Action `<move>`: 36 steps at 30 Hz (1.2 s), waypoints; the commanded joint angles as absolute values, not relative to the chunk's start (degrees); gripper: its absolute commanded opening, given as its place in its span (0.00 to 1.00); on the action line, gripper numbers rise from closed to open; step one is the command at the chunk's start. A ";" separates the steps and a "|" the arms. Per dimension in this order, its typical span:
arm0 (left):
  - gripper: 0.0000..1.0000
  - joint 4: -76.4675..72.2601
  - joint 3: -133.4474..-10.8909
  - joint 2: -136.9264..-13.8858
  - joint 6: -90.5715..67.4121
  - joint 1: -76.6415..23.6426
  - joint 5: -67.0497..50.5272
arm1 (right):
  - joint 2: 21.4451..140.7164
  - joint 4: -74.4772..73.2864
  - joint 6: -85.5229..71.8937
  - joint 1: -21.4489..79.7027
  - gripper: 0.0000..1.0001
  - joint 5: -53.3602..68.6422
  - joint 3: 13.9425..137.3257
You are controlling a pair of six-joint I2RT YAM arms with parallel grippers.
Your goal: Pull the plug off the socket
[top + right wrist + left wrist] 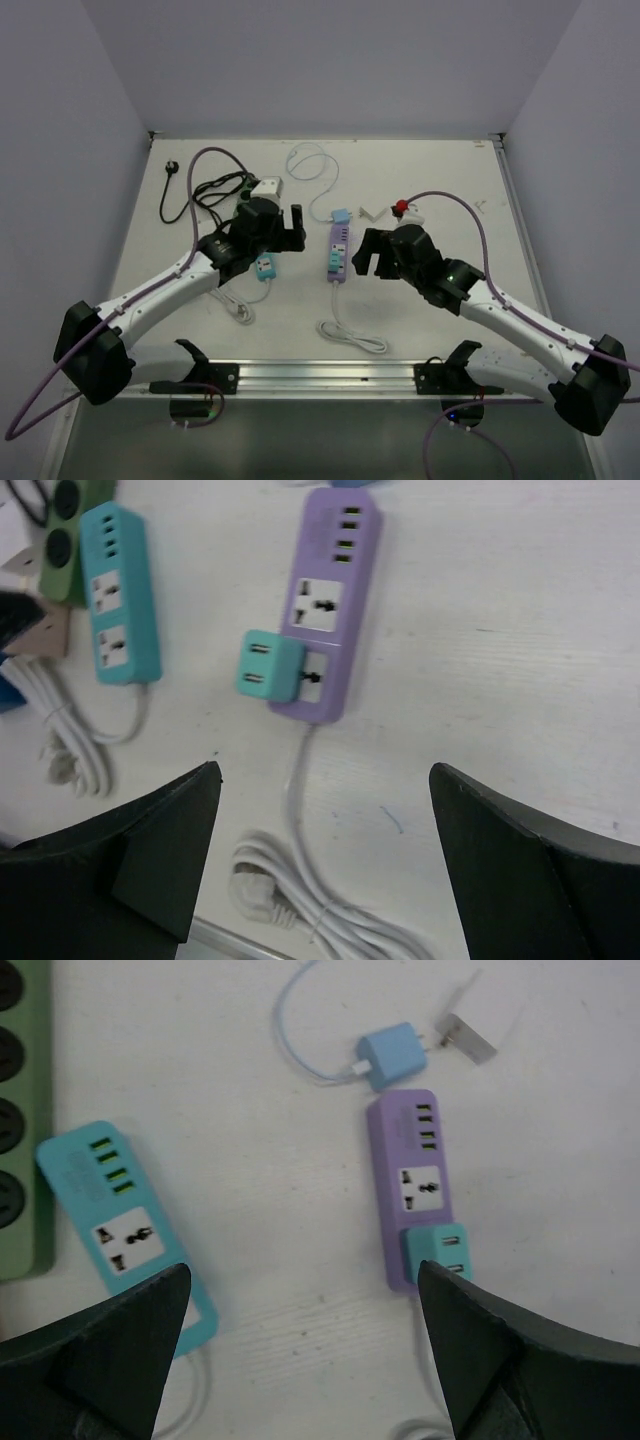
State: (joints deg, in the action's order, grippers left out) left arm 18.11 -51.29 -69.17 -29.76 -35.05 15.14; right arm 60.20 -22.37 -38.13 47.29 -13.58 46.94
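Both arms are stretched in toward the middle of the table, wrists bent so the cameras look down at a slant. The left gripper sits above the far end of the teal strip, close to the green strip. Its fingers are spread wide with nothing between them. The right gripper hangs just off the right side of the purple strip. It's also wide open, fingers well apart and holding nothing. The plug is a little teal block, seated in the purple strip's socket at the near end, where the cord comes out. Neither gripper is touching it. There's a bare lane of table between the two strips, and more open table to the right of the purple one. The far end is tighter, since a blue charger lies almost against the tip of the purple strip. The near side has the cord coiled up just in front of the plug end.
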 commanded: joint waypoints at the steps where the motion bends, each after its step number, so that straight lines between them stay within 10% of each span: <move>1: 0.99 18.20 -55.63 -73.89 -35.50 -41.91 13.88 | 56.26 -18.73 -43.85 41.23 0.89 -13.46 40.19; 12: 0.95 19.34 -67.59 -92.54 -40.07 -52.29 17.05 | 61.42 -2.56 -46.76 25.33 0.86 -0.18 31.64; 25: 0.98 13.98 -53.27 -78.58 -41.92 -52.82 19.52 | 96.31 -3.68 -38.58 22.24 0.85 15.38 58.52; 36: 0.98 11.78 -48.87 -76.38 -41.57 -52.91 18.98 | 108.89 -21.70 -35.59 29.09 0.87 3.09 77.68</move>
State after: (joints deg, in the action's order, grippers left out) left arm 15.51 -49.04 -78.50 -41.39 -52.75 18.20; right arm 107.59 -14.24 -37.41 27.24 9.10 72.55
